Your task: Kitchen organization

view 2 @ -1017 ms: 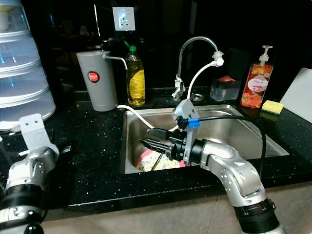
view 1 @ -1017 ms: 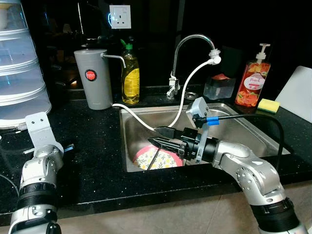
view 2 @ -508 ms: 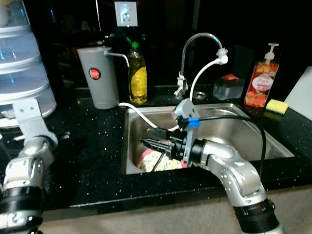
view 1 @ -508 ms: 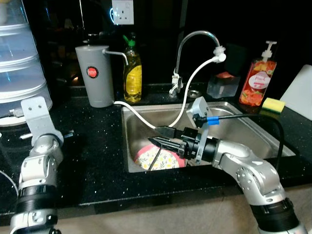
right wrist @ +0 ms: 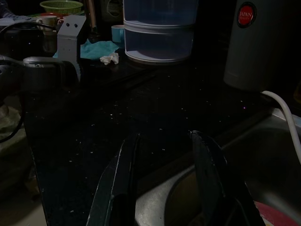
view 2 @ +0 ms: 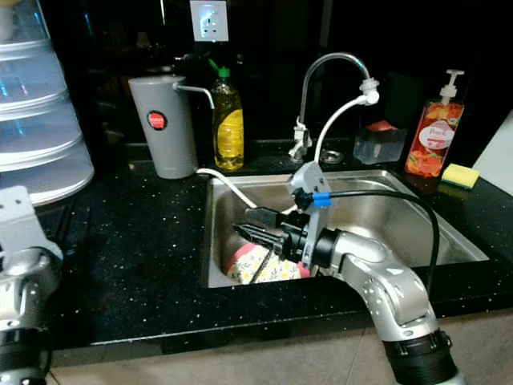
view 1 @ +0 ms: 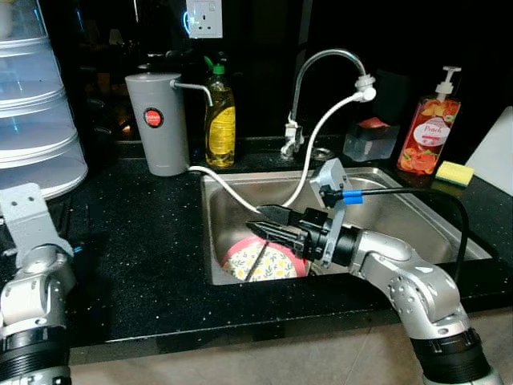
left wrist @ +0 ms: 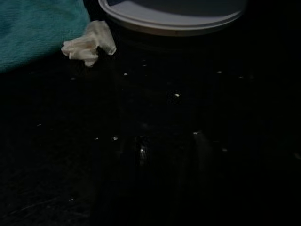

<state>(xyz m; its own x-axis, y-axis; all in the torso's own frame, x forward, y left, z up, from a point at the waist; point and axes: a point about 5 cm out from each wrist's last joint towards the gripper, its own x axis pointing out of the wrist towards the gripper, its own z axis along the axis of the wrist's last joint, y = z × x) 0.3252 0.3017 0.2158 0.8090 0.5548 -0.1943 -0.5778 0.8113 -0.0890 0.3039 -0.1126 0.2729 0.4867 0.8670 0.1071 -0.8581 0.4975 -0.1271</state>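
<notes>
Right pincer [view 1: 260, 223]: my two black fingers are spread, with nothing between them, reaching over the left half of the sink above the plate.
Plate [view 1: 268, 261]: flowered with a red rim, it lies at the sink's front left corner, near the front wall.
Sink [view 1: 417, 216]: steel basin; the right half is bare, giving open room there.
Hose [view 1: 309, 154]: white, it hangs from the faucet [view 1: 317, 64] into the sink just behind my right pincer.
Left pincer: I cannot tell how its fingers stand; that arm [view 1: 32, 297] sits at the counter's front left edge.
Counter [view 1: 144, 241]: black, with a wide bare stretch between my left arm and the sink's left rim.
Back edge: grey jug [view 1: 157, 122], yellow bottle [view 1: 218, 124], red pump bottle [view 1: 433, 132], yellow sponge [view 1: 454, 172].
</notes>
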